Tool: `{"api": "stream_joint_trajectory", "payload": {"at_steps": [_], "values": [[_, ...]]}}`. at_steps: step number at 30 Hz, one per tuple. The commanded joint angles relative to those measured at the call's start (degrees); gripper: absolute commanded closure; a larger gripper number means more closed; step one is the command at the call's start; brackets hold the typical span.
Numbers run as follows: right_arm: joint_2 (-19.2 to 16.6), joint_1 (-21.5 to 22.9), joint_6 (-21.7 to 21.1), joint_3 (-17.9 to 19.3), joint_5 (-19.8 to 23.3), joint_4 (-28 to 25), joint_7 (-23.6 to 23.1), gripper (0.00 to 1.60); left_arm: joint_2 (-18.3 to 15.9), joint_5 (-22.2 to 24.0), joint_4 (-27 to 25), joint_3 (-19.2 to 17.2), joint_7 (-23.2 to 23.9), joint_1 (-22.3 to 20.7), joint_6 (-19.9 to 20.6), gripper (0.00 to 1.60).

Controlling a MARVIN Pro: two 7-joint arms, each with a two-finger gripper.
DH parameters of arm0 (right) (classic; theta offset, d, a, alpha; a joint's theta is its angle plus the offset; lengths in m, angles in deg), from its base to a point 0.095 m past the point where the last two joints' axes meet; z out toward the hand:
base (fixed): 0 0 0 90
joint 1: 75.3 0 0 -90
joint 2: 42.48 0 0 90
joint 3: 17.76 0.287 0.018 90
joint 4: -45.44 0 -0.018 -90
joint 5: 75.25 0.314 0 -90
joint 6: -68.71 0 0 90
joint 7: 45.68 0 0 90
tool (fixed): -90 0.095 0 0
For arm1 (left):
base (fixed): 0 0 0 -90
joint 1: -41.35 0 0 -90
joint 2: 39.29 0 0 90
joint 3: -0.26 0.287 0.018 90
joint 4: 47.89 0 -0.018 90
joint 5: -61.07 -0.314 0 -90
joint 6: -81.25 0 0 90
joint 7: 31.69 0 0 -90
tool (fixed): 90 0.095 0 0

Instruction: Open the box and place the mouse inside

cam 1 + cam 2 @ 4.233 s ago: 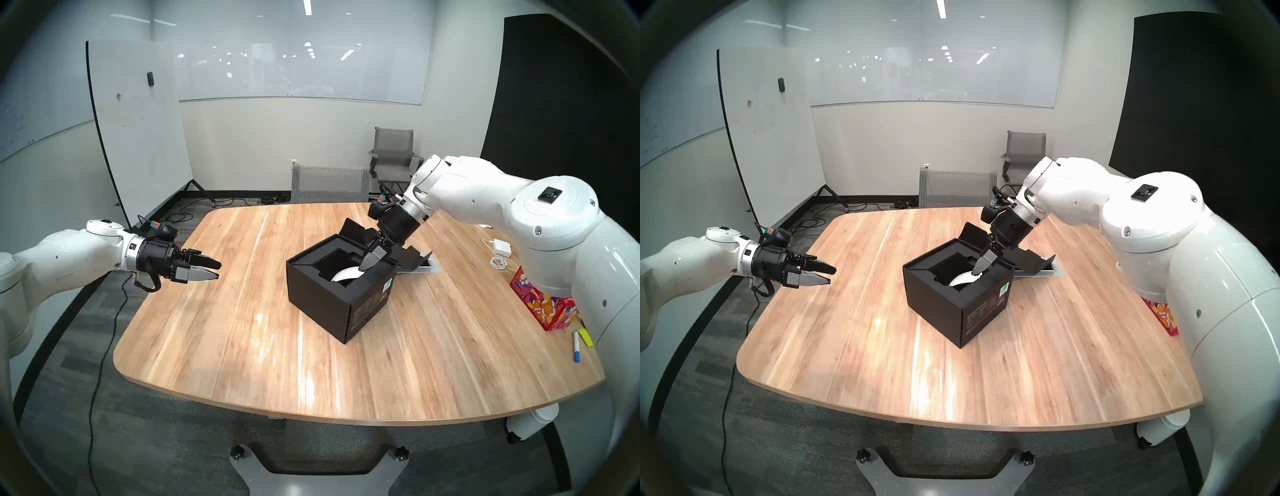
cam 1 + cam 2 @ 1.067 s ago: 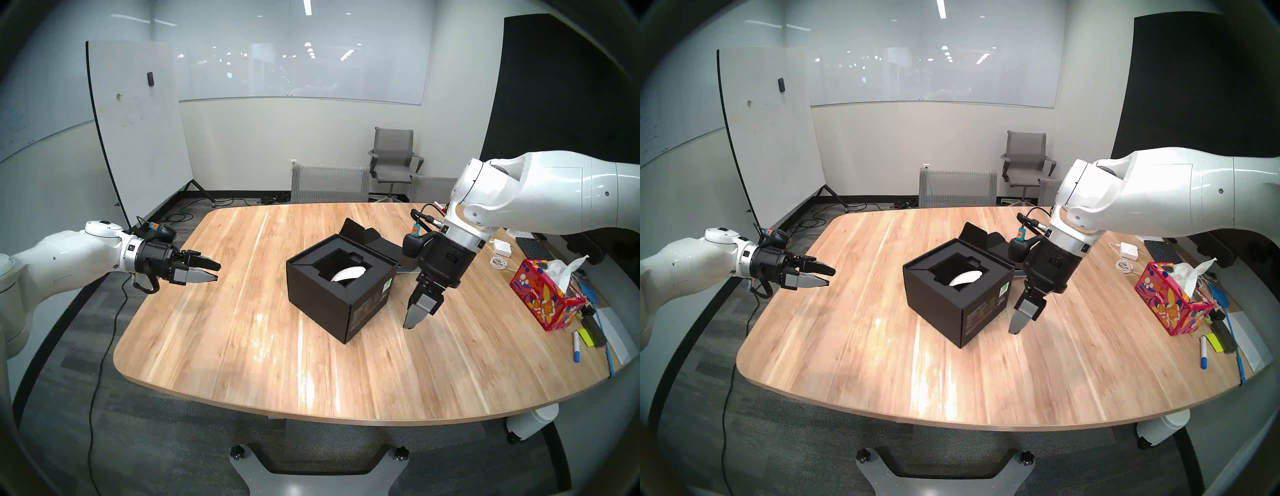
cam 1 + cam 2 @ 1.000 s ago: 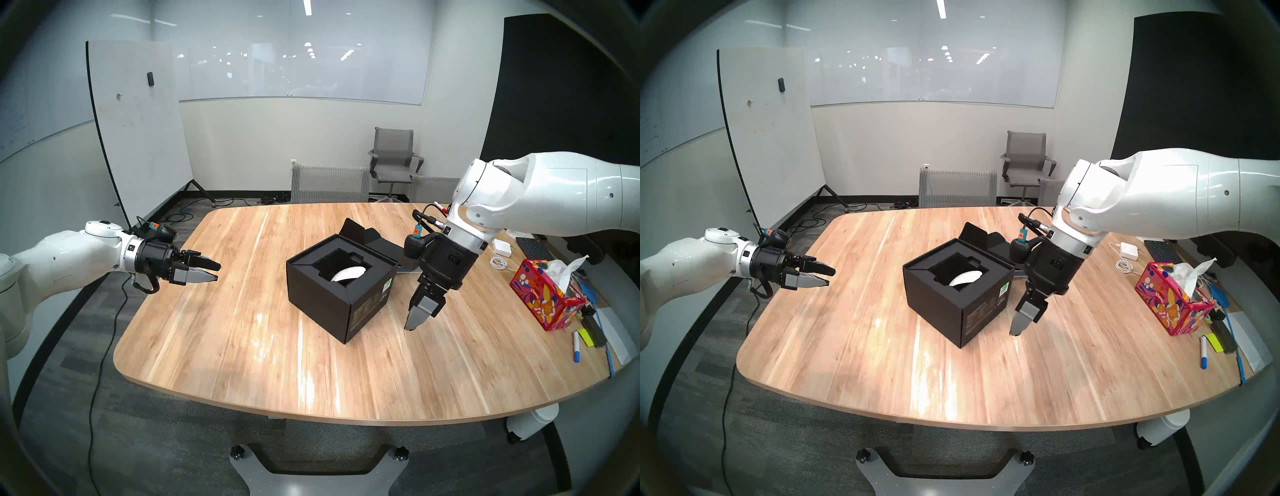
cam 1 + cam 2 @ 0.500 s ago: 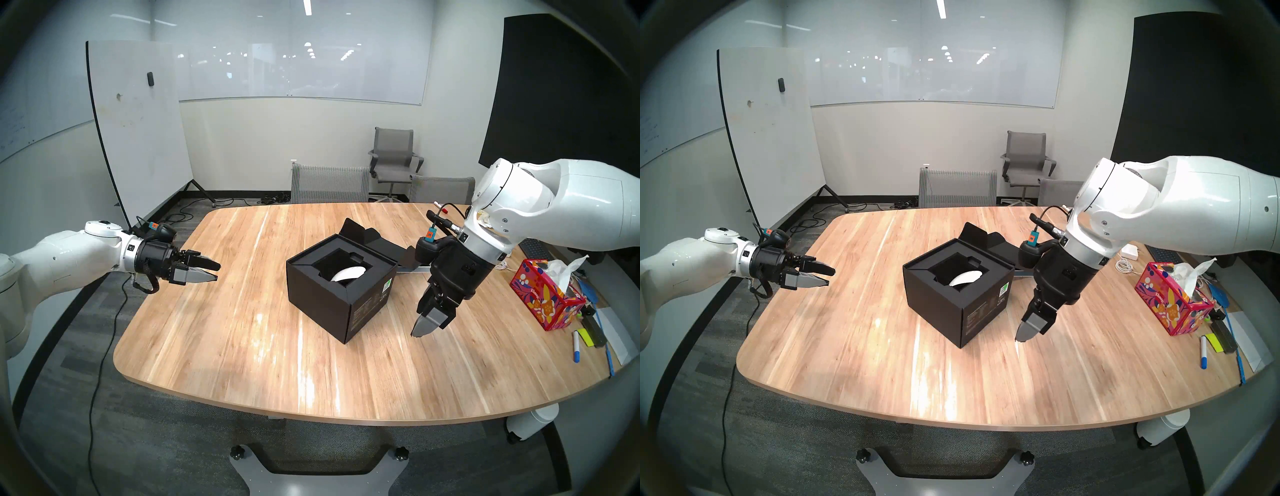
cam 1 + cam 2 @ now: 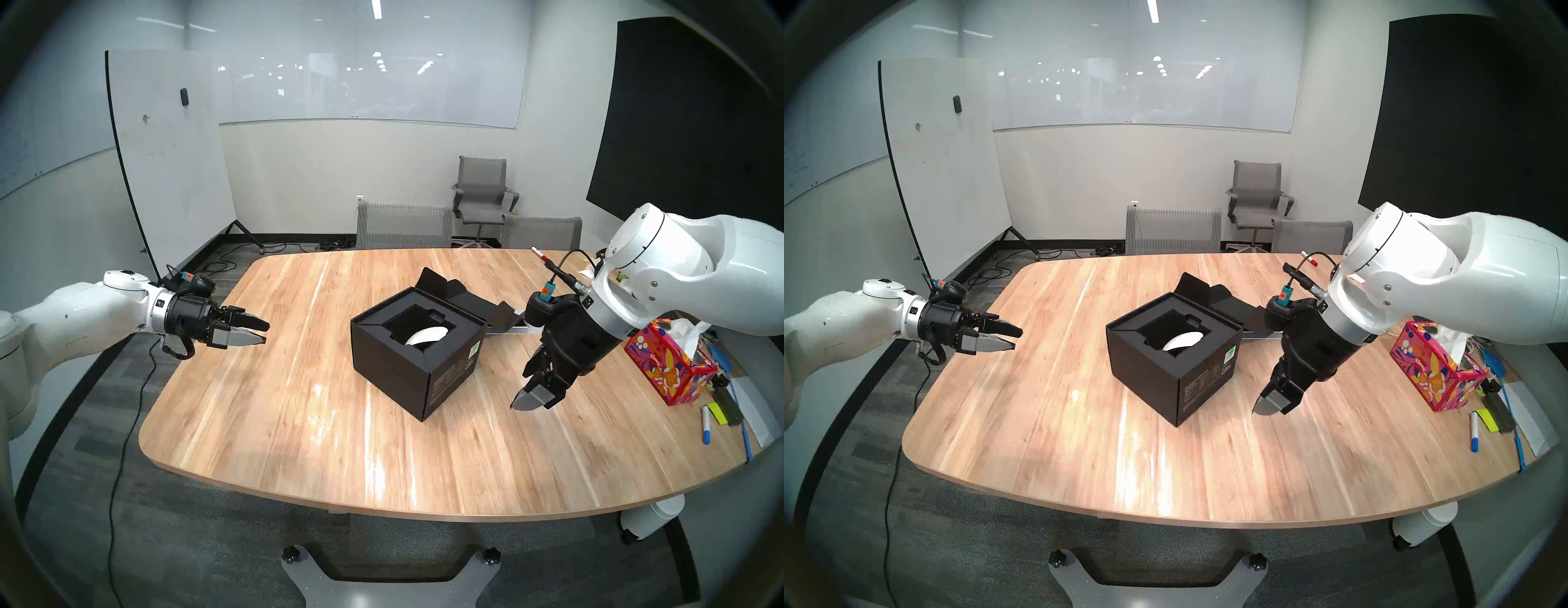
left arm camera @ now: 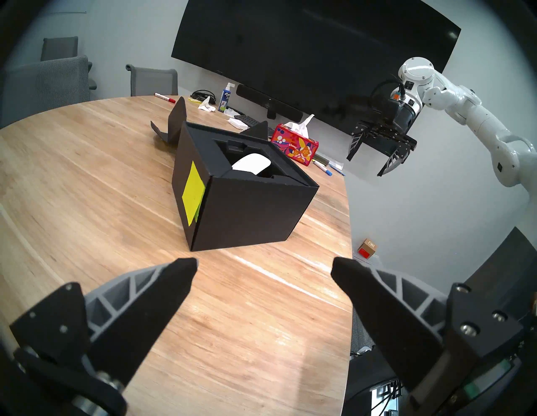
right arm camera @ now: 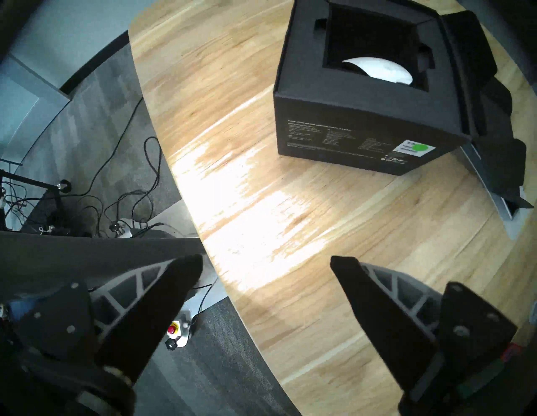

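Light wooden conference table (image 5: 297,424), rounded at its corners, bearing all items shown. Black cube-like cardboard box (image 5: 394,373) at table centre, its hinged flap lid (image 5: 479,308) open behind it with flaps sticking up at angles; a yellow-green sticky note (image 6: 193,196) marks one side wall. Flat white oval computer mouse (image 5: 425,336) lies tilted inside the box's black recessed insert (image 7: 305,61). Red floral tissue box (image 5: 666,373) stands near the table's right edge, well apart from the box, with a blue-capped marker (image 5: 706,426) just beside it. Left gripper (image 5: 265,332) hovers at the table's left edge, jaws spread and empty, pointing toward the box. Right gripper (image 5: 535,401) hangs above bare wood between the box and the tissue box, tilted downward, jaws spread wide, holding nothing. Nothing stands between either gripper and the box.
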Motion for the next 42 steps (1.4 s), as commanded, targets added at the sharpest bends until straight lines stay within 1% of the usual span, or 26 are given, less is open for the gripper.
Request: {"api": "stream_joint_trajectory", "payload": {"at_steps": [1, 3, 4, 5, 6, 8, 12, 17, 20, 22, 23, 25, 27, 29, 34, 40, 42], "values": [[-6.7, 1.9, 2.6, -0.2, -0.1, -1.1, 7.1, 0.0, 0.3, 0.4, 0.3, -0.6, 0.3, -1.0, 0.2, 0.0], [-8.3, 1.6, 4.0, -0.2, -0.2, -1.4, 9.6, 0.0, 0.4, 0.4, 0.4, -0.6, 0.3, -1.0, 0.3, 0.0], [-8.4, 1.4, 4.8, -0.3, -0.4, -1.0, 10.1, 0.0, 0.4, 0.4, 0.5, -0.6, 0.3, -1.0, 0.3, 0.0], [-9.6, 1.1, 5.7, -0.2, -0.4, -1.5, 11.8, 0.0, 0.5, 0.4, 0.6, -0.6, 0.3, -1.0, 0.3, 0.0], [-9.7, 0.9, 6.4, -0.3, -0.4, -1.2, 12.2, 0.0, 0.5, 0.4, 0.6, -0.6, 0.3, -1.0, 0.3, 0.0], [-11.1, 0.1, 8.6, -0.5, -0.5, -1.2, 14.7, 0.0, 0.6, 0.4, 0.7, -0.6, 0.3, -1.0, 0.4, 0.0], [-12.4, -1.3, 12.8, -1.0, -0.3, -0.8, 18.9, 0.0, 0.7, 0.4, 1.0, -0.6, 0.3, -1.0, 0.5, 0.0], [-13.6, -3.9, 17.7, -0.4, 0.1, -1.0, 24.3, 0.0, 1.0, 0.4, 1.5, -0.6, 0.3, -1.0, 0.5, 0.0], [-13.0, -5.3, 20.3, 0.0, 1.0, -0.9, 27.1, 0.0, 1.2, 0.4, 1.8, -0.6, 0.3, -1.0, 0.5, 0.0], [-12.4, -6.5, 22.7, 0.1, 2.0, -1.0, 29.8, 0.0, 1.3, 0.5, 2.1, -0.6, 0.3, -1.0, 0.5, 0.0], [-11.9, -7.1, 24.7, -0.2, 2.9, -1.3, 31.9, 0.0, 1.4, 0.5, 2.3, -0.6, 0.3, -1.0, 0.5, 0.0], [-11.8, -7.6, 24.2, 0.4, 3.0, -1.2, 31.5, 0.0, 1.4, 0.5, 2.3, -0.6, 0.3, -0.9, 0.5, 0.0], [-10.2, -8.8, 27.3, 0.1, 4.9, -2.0, 34.1, 0.0, 1.5, 0.5, 2.4, -0.6, 0.3, -0.9, 0.5, 0.0], [-9.5, -9.1, 29.2, -0.2, 5.3, -2.6, 34.8, 0.0, 1.5, 0.5, 2.5, -0.6, 0.3, -0.9, 0.5, 0.0], [-9.4, -9.5, 29.7, -0.2, 6.0, -4.4, 37.0, 0.0, 1.6, 0.6, 2.5, -0.6, 0.3, -1.0, 0.5, 0.0], [-10.5, -9.9, 29.9, -0.5, 6.1, -7.0, 39.2, 0.0, 1.6, 0.6, 2.5, -0.5, 0.3, -1.0, 0.5, 0.0], [-11.4, -10.2, 30.2, -0.7, 6.1, -8.8, 41.1, 0.0, 1.6, 0.6, 2.5, -0.5, 0.3, -1.0, 0.5, 0.0]]}}
